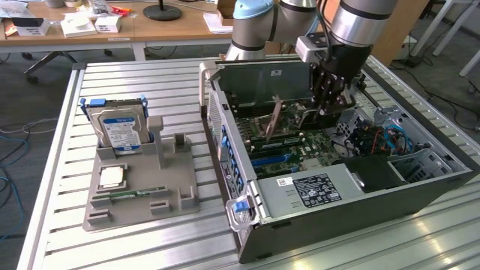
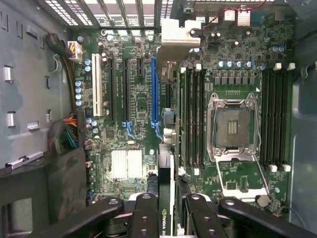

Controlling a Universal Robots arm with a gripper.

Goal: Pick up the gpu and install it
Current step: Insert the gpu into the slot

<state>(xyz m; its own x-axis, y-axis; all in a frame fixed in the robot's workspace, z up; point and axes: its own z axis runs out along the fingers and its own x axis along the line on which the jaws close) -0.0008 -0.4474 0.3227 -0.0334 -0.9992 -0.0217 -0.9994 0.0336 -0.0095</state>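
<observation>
A slatted metal table (image 1: 150, 73) is carrying an open computer case (image 1: 352, 214). A grey parts holder (image 1: 139, 211) is sitting flat on the slats beside the case, toward the exterior view's left, apart from it.

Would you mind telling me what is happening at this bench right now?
The robot arm's gripper is closed on the gpu, holding it edge-down inside the open computer case, over the motherboard and close to the long blue slot. The card does not look seated yet. On the exterior view's left, a hard drive stands in a grey holder.
</observation>
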